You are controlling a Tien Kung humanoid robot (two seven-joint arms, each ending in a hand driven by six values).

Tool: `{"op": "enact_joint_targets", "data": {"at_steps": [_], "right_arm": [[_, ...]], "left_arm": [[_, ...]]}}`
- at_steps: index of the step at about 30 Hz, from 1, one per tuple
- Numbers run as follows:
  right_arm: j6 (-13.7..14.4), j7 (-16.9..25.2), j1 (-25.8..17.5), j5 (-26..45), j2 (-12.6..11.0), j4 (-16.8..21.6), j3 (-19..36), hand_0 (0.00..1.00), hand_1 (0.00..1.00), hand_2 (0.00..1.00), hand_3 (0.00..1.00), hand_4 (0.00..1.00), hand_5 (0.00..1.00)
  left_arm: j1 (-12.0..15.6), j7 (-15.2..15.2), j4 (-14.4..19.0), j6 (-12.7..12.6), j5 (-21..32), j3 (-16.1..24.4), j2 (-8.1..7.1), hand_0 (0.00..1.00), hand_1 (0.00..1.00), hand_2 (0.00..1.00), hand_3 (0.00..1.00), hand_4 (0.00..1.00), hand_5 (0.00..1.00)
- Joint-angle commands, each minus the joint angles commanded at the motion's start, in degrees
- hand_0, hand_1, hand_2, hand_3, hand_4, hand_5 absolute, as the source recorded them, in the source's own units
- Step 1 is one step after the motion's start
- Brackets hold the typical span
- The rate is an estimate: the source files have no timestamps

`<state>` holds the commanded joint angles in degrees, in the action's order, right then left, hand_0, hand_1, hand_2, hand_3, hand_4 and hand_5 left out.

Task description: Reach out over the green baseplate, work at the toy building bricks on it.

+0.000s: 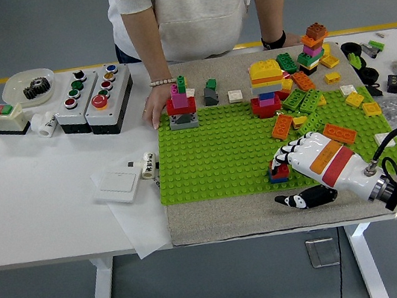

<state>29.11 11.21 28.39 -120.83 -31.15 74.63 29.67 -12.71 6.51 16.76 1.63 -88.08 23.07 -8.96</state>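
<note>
The green baseplate (pixel 214 154) lies on a grey mat in the middle of the table. My right hand (pixel 285 179), white with an orange band, hovers over its near right corner. The fingers (pixel 284 156) curve over a small red and blue brick stack (pixel 278 174). The black thumb (pixel 301 198) is spread apart, off the plate's near edge. The hand holds nothing. A red, pink and green tower (pixel 181 106) stands at the far left. A yellow, white and red tower (pixel 266 85) stands at the far middle. Loose orange bricks (pixel 283 126) lie nearby.
A person stands at the far side, one hand (pixel 152 105) resting by the plate's far left corner. Loose bricks and a small tower (pixel 313 44) lie at the back right. Button boxes (pixel 92 98), a bowl (pixel 20 92) and a white switch plate (pixel 118 181) lie to the left.
</note>
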Motion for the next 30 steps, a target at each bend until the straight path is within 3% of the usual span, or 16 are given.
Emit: {"op": "enact_joint_targets", "data": {"at_steps": [30], "right_arm": [[-0.5, 0.3, 0.5, 0.2, 0.6, -2.5, 0.0, 0.349, 0.505, 0.591, 0.549, 0.794, 0.539]], "left_arm": [[-0.2, -0.1, 0.0, 0.1, 0.3, -0.2, -0.05, 0.658, 0.652, 0.676, 0.608, 0.662, 0.661]]}}
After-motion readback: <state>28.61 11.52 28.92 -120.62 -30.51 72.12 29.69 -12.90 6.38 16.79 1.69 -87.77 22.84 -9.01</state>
